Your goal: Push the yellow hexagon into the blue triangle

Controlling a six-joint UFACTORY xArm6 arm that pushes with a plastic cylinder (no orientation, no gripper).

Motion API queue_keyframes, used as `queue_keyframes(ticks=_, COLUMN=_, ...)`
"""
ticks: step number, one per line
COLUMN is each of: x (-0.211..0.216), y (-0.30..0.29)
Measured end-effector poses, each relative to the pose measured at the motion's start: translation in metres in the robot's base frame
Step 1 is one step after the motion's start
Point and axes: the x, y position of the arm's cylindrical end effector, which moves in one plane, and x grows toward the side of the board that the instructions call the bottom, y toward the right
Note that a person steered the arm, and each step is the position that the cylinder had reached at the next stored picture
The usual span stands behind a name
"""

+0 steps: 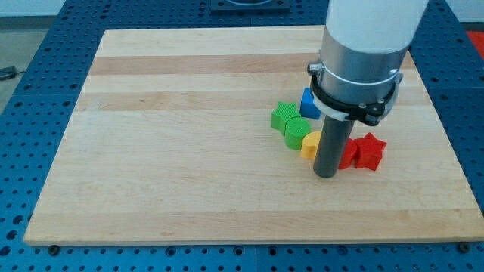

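Note:
The yellow hexagon (310,144) lies right of the board's middle, partly hidden behind my rod. The blue triangle (308,103) sits above it, at the arm's left edge, partly covered by the arm. A green block (297,130) lies between the two and touches the yellow hexagon. My tip (326,174) rests on the board just right of and below the yellow hexagon, right beside it.
A second green block (283,116) lies left of the blue triangle. A red star (370,151) and another red block (349,153) sit right of my rod. The wooden board (189,151) lies on a blue perforated table (30,113).

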Motion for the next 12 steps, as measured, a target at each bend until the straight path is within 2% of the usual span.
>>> queue_keyframes(ticks=1, x=0.023, y=0.011)
queue_keyframes(ticks=2, x=0.024, y=0.081)
queue_keyframes(ticks=3, x=0.01, y=0.183)
queue_keyframes(ticks=4, x=-0.016, y=0.233)
queue_keyframes(ticks=5, x=-0.048, y=0.227)
queue_keyframes(ticks=7, x=-0.146, y=0.189)
queue_keyframes(ticks=8, x=-0.16, y=0.146)
queue_keyframes(ticks=9, x=-0.155, y=0.128)
queue_keyframes(ticks=12, x=-0.151, y=0.1)
